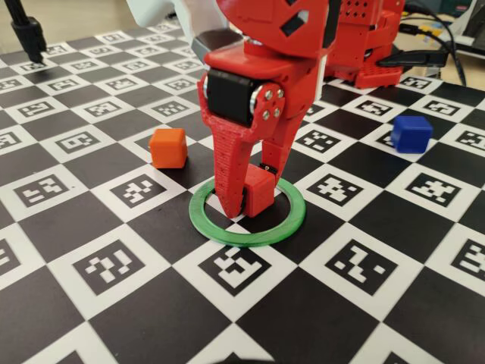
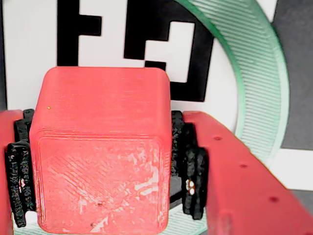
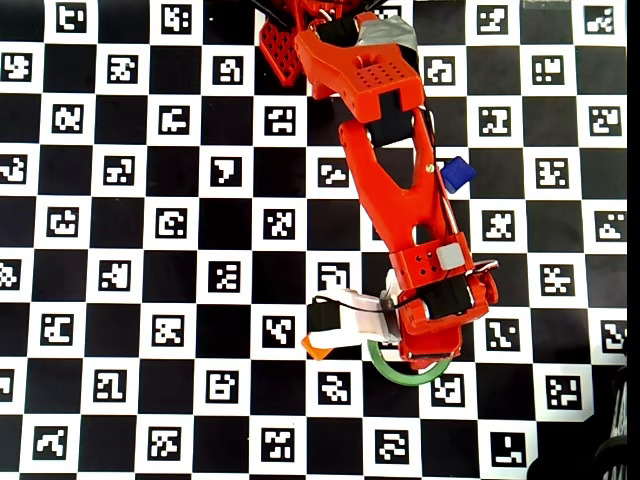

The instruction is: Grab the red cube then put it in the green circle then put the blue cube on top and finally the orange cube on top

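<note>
— Red cube [image 2: 100, 156]: where is it now?

— It sits between the two fingers of the gripper [image 1: 244, 199], which is closed on both its sides. The wrist view shows the black pads [image 2: 188, 161] pressing the cube. The cube is inside the green circle [image 1: 288, 224], at the board or just above it; I cannot tell which.

— And the other cubes?

— In the fixed view the orange cube [image 1: 168, 148] lies left of the ring, near it. The blue cube [image 1: 411, 133] lies well apart, on the right, on the checkered board [image 1: 98, 265].
</note>
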Controlling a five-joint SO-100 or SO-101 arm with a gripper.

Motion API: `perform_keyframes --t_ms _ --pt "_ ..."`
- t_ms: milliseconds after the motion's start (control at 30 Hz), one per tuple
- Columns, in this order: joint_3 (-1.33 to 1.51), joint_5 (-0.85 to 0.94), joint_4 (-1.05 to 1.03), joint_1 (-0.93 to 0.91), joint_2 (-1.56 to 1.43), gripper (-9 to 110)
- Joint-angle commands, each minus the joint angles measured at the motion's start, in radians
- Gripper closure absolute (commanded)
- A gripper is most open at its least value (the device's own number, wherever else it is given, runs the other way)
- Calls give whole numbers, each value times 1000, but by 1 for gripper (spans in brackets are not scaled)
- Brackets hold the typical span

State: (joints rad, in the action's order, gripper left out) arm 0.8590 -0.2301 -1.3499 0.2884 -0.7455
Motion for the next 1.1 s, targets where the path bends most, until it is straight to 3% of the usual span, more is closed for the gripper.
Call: perform_keyframes --t_ms 0,167,400,800,1067 --pt "-51 0 -8 15 -28 95" --pt "-51 3 -5 15 -28 91" --pt "-37 -3 5 14 -38 66" --pt "23 -26 31 5 -101 52" --pt "54 -23 15 -3 -189 52"
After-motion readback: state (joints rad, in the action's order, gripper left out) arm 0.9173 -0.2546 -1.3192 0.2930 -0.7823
